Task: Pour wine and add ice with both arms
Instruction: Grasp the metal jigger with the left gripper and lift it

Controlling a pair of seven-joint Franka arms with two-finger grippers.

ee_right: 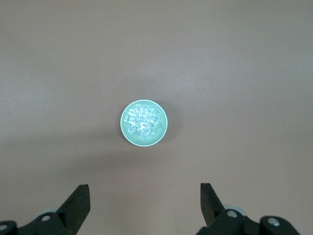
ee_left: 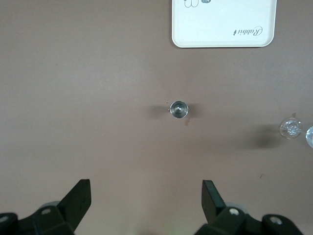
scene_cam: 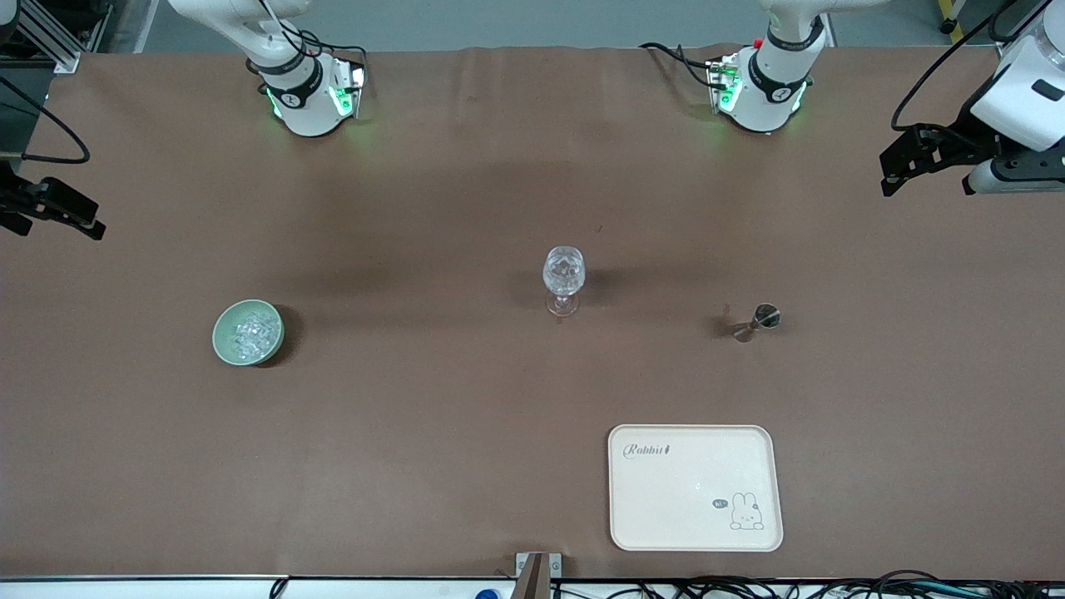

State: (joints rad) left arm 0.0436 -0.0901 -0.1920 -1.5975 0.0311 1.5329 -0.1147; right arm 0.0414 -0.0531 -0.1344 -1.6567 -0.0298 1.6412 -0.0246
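Front view: wine glass mid-table, empty; no wine visible.
Ice: heaped in green bowl, toward right arm's end.
Left gripper: fingers apart, empty, high over metal measuring cup.
Right gripper: fingers apart, empty, over bowl.
Remaining: apparently the pouring and adding ice.

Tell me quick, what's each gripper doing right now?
Left gripper: open, empty, high over the jigger.
Right gripper: open, empty, high over the ice bowl.
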